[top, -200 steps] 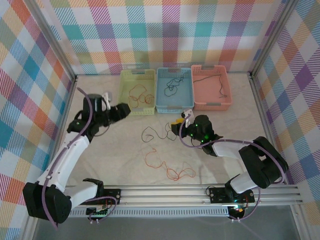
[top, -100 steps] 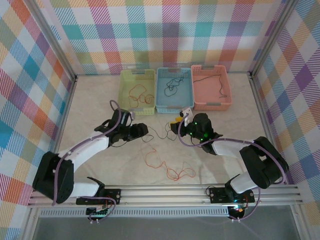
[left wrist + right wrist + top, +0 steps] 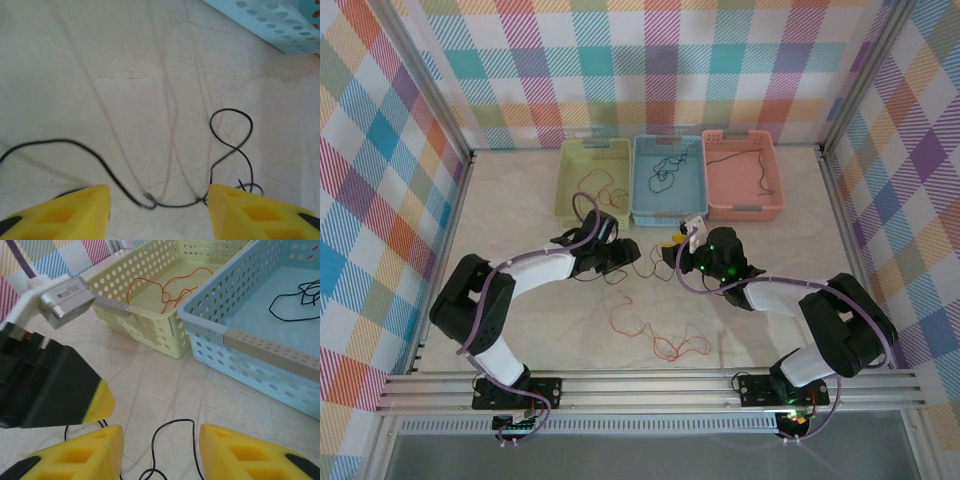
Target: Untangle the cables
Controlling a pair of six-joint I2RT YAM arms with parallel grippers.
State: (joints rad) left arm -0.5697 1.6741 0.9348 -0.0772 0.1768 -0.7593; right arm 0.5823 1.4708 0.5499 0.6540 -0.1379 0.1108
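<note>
**Both jaws open over 1 black cable**

3 baskets line the far side of the counter [image 3: 510,215]: green [image 3: 595,144] holding an orange strand [image 3: 598,192], blue [image 3: 668,215] a black strand [image 3: 665,170], pink [image 3: 745,210] a black wire [image 3: 745,160]. In front of them the left jaws stand open astride the black cable [image 3: 231,148], which lies flat. The right jaws, also open, hover above another loop of it. Nearer, an orange cable [image 3: 655,340] squiggles loose. The counter is beige and faintly cracked, with plaid walls [image 3: 650,60] on 3 sides.

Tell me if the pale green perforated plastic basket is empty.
Not empty. The pale green perforated plastic basket holds a thin orange-red wire, lying in loose loops on its floor.
</note>
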